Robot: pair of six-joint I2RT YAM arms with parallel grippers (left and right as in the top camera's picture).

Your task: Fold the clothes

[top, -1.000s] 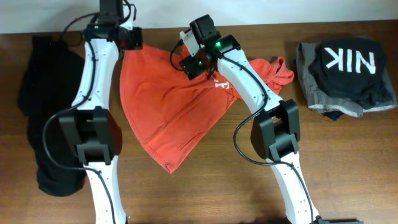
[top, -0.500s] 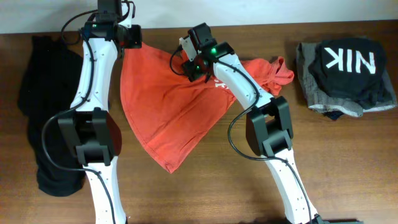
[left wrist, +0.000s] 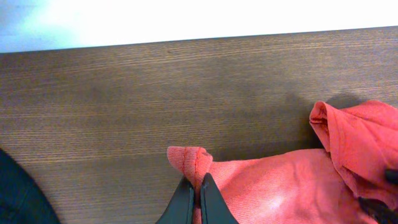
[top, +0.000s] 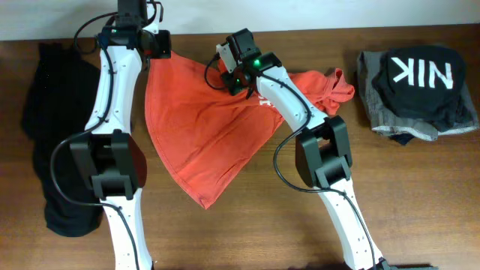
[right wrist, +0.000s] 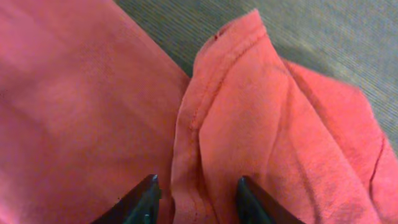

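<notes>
Robot lab bench, by the look of it. Wood-grain tabletop (top: 420, 195); left arm (top: 112, 97) and right arm (top: 300, 105) based at 6 o'clock, cables looping. Plain white strip (top: 300, 15) at 12 o'clock. Garments out: orange-red T-shirt (top: 202, 127) centre, black garment (top: 45, 105) at 9 o'clock, folded stack (top: 416, 82) at 3 o'clock.

We see bright, even light with only faint shadows on the counter (top: 420, 195), and the right wrist view looks a little blurry.
</notes>
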